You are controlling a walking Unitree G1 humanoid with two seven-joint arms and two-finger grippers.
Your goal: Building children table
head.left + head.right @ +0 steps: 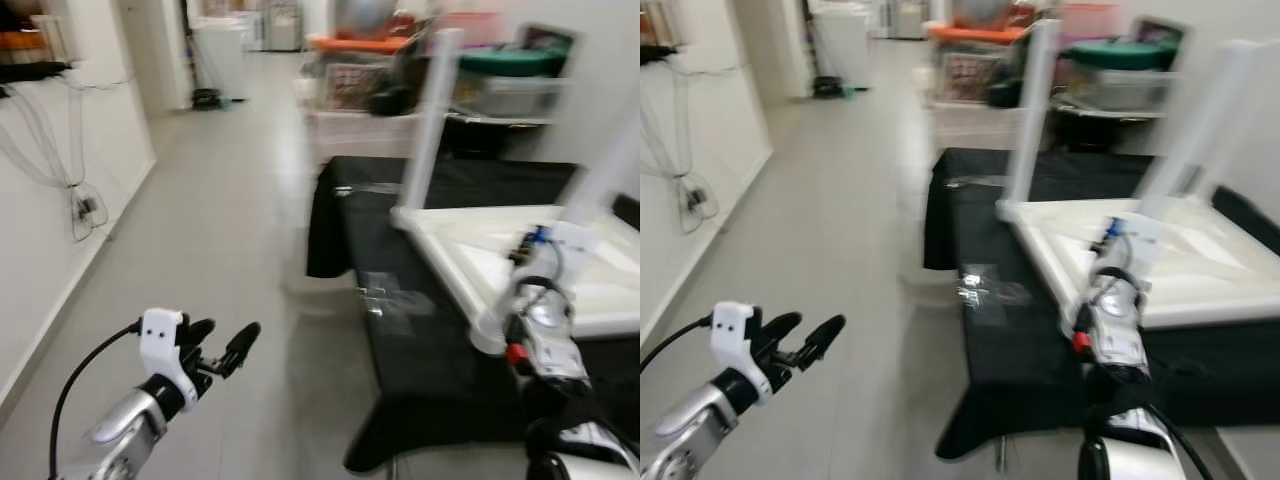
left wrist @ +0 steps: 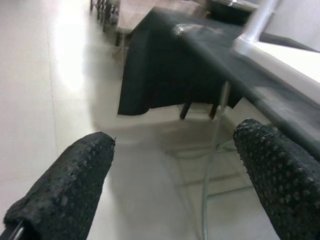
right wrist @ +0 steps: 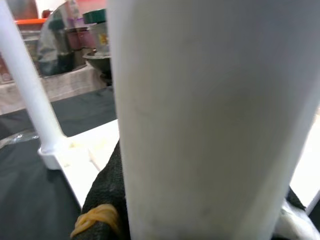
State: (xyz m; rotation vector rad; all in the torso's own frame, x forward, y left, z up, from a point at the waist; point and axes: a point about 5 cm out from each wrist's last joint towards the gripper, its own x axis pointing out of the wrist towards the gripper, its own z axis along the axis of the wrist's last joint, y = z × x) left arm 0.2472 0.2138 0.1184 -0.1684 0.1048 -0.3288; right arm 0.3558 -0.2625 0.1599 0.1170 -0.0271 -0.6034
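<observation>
A white children's table (image 1: pixel 440 262) lies upside down on a low table under a black cloth (image 1: pixel 420 385). One white leg (image 1: pixel 435 110) stands upright at its far corner. A second white leg (image 1: pixel 610 170) rises at the near right, and my right gripper (image 1: pixel 550 245) is shut on it. In the right wrist view this leg (image 3: pixel 210 115) is right up close, with a black finger (image 3: pixel 105 197) pressed against it. My left gripper (image 1: pixel 225 345) hangs open over the floor, left of the black cloth, holding nothing. Its two fingers (image 2: pixel 65 185) stand wide apart.
Behind the black cloth stands a cluttered shelf with bins and an orange lid (image 1: pixel 375 70). A white wall with hanging cables (image 1: pixel 80 205) runs along the left. A pale tiled corridor floor (image 1: pixel 230 210) stretches ahead to a white appliance (image 1: pixel 222 55).
</observation>
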